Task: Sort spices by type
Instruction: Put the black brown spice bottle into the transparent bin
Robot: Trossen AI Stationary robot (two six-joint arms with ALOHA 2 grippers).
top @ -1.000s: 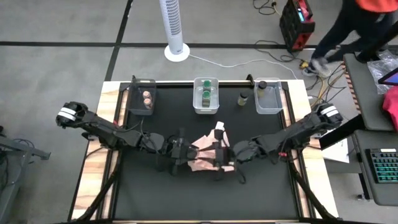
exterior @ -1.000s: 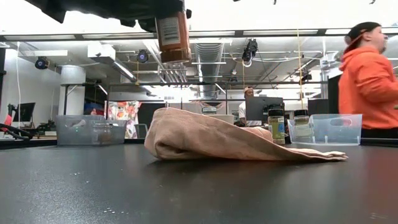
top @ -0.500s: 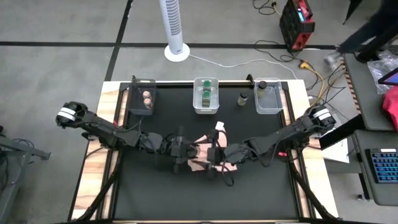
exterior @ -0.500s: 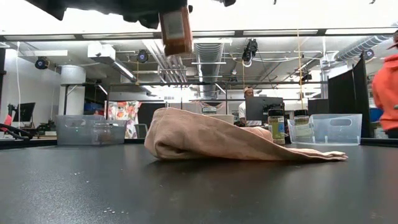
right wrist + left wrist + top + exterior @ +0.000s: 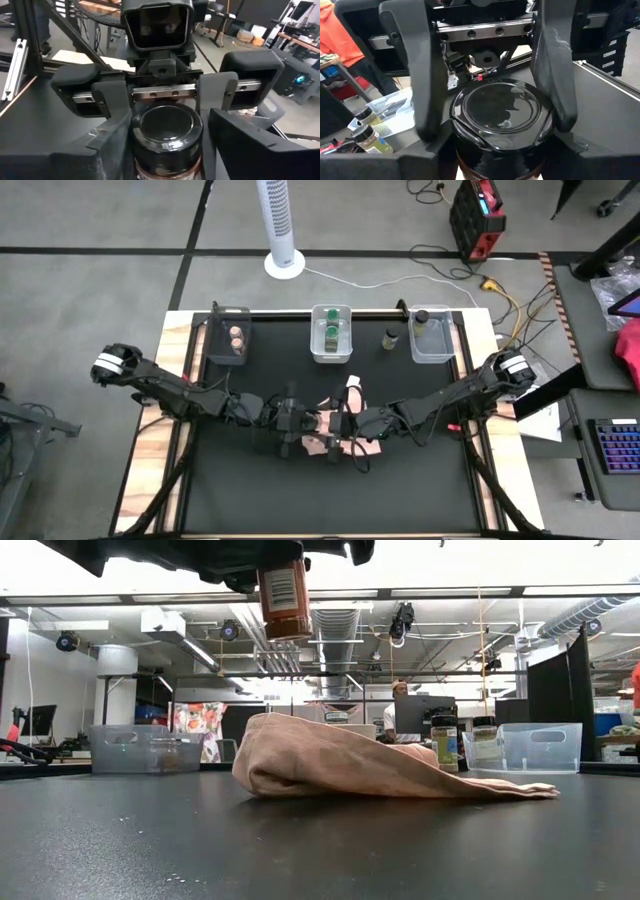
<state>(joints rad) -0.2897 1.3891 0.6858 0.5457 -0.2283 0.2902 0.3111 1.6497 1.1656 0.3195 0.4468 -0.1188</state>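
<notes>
Handover mid-table: your left gripper [image 5: 485, 125] and right gripper [image 5: 165, 130] meet nose to nose above the pink cloth [image 5: 350, 765], left clamping and right open around one black-lidded spice jar [image 5: 284, 598] (long axis upright), w/ black-lid bin [image 5: 434, 340] on right arm's side.

Left claw [image 5: 300, 422] and right claw [image 5: 338, 425] meet mid-table, raised, left clamped on the jar, right open around it.

Pink cloth [image 5: 335, 442] crumpled mid-table, three clear bins at 12 o'clock edge: left bin [image 5: 229, 337] 11, middle bin [image 5: 331, 333] 12, right bin [image 5: 434, 338] 1; white tower fan [image 5: 279, 225] beyond table.
</notes>
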